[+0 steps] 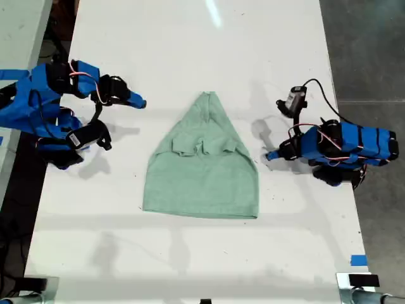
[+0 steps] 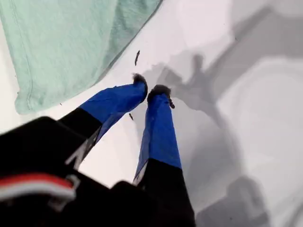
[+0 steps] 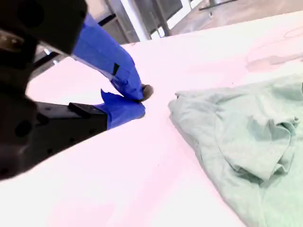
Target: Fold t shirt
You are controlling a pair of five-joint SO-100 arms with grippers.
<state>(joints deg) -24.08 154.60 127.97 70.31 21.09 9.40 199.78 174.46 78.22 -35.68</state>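
both pincers sit beside the t shirt [image 1: 201,166], folded to a point.

The shirt [image 1: 202,168] lies mid-surface [image 1: 190,253] and is the only thing in the way there. Bare surface rings it: broad along the exterior view's top and bottom, narrower at that view's left and right, where an arm [image 1: 44,104] and another arm [image 1: 345,145] crowd in.

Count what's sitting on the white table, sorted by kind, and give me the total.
t shirt: 1
Total: 1
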